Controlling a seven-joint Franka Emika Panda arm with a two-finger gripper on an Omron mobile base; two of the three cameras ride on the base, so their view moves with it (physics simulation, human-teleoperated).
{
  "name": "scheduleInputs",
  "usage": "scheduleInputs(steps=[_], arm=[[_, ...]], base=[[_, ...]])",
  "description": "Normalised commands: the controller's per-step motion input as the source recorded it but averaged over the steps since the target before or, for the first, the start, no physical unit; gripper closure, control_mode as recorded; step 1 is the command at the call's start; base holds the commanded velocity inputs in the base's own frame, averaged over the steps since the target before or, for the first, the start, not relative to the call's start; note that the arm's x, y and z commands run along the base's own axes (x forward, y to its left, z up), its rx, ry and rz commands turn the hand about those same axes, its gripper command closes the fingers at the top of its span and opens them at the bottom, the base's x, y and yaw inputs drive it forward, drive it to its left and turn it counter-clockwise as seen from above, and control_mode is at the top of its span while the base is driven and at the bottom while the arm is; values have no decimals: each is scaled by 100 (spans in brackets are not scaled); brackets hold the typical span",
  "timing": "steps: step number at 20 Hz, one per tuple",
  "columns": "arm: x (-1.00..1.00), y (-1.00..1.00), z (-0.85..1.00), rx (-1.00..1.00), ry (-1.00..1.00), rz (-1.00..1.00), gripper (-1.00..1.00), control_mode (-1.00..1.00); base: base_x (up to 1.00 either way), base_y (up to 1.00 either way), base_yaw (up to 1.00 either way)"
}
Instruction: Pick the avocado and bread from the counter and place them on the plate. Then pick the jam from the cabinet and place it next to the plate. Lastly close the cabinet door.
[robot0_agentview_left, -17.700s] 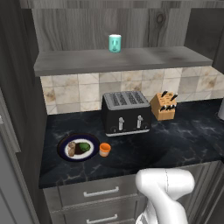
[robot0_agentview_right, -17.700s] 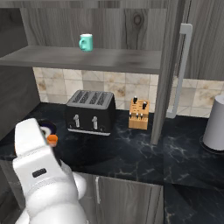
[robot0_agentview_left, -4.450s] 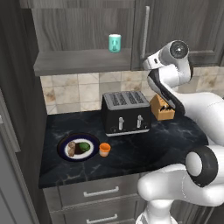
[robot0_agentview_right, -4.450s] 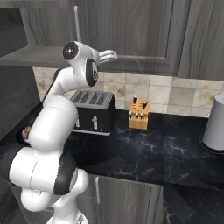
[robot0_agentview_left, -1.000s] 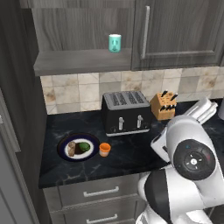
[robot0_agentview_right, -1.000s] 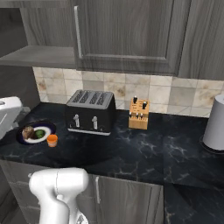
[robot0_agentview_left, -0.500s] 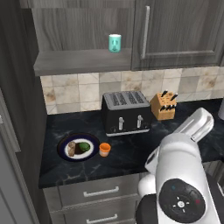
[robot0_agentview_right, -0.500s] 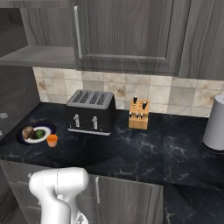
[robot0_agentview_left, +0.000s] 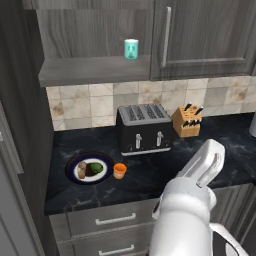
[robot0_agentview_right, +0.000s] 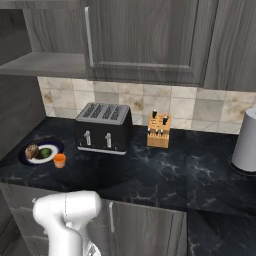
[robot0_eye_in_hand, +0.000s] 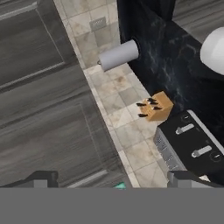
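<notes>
**Food plated, jam beside plate, cabinet door shut**

Largest first: grey wood-grain wall cabinet (robot0_agentview_left: 95, 35), its panelled grey door (robot0_agentview_left: 205, 35) with thin vertical silver bar handle (robot0_agentview_left: 166, 29) closed flat; left bay an exposed shelf holding a teal cup (robot0_agentview_left: 131, 49).

Below, black marble-look counter (robot0_agentview_left: 150, 175) with faint white veins. No readable brand, label or writing anywhere.

On counter, left of black four-slot toaster (robot0_agentview_left: 144, 129): round navy-rimmed plate (robot0_agentview_left: 74, 163) carrying tan-brown oblong bread (robot0_agentview_left: 82, 170) and small dark-green avocado (robot0_agentview_left: 96, 168), touching side by side. Small squat orange jam jar (robot0_agentview_left: 119, 171) just right of plate rim. Wooden knife block (robot0_agentview_left: 186, 121) right of toaster.

Two-finger gripper (robot0_eye_in_hand: 119, 180), dark fingertips (robot0_eye_in_hand: 40, 179) spread wide, gripping nothing, touching nothing; hand view looking across door panel, tiles, knife block. Plate, food and jam well apart from claw.
</notes>
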Motion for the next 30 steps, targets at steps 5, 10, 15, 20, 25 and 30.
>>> scheduleInputs(steps=[5,10,15,20,25,30], arm=[[-31,33,-9,-13,0,0,-100,-100],[-28,33,-4,-14,0,0,-100,-100],[-35,33,0,-16,0,0,-100,-100],[-31,32,0,-18,0,0,-100,-100],[-14,37,0,-20,0,0,-100,-100],[-3,32,0,-16,1,0,-100,-100]], base=[[0,0,0],[0,0,0],[0,0,0],[0,0,0],[0,0,0],[0,0,0]])
